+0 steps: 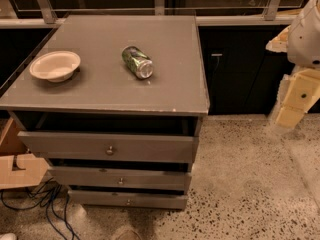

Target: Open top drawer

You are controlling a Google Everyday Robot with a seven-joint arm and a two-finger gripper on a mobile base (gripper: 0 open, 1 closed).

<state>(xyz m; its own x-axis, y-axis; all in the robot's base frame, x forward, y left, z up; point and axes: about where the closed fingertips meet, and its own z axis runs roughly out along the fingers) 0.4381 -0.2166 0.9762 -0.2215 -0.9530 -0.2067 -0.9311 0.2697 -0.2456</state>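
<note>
Grey top drawer (65, 145) at lower left-centre, dark gap above its front, round knob (110, 150) at its middle, pale bowl (55, 65) and tipped can (137, 61) on the cabinet top (170, 84), gripper (299, 98) at right edge, well apart, state impossible to tell

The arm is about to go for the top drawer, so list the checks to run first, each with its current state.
1. Top drawer identified: ok, it is the widest front, just under the cabinet top.
2. Knob unobstructed: ok, nothing is in front of it.
3. Claw at the knob: not ok, it is at the right edge of view, away from the cabinet.
4. Drawer fully shut: cannot tell, a dark gap shows above its front.
5. Items on top stable: not ok, the can lies on its side and could roll; the bowl sits flat.
</note>
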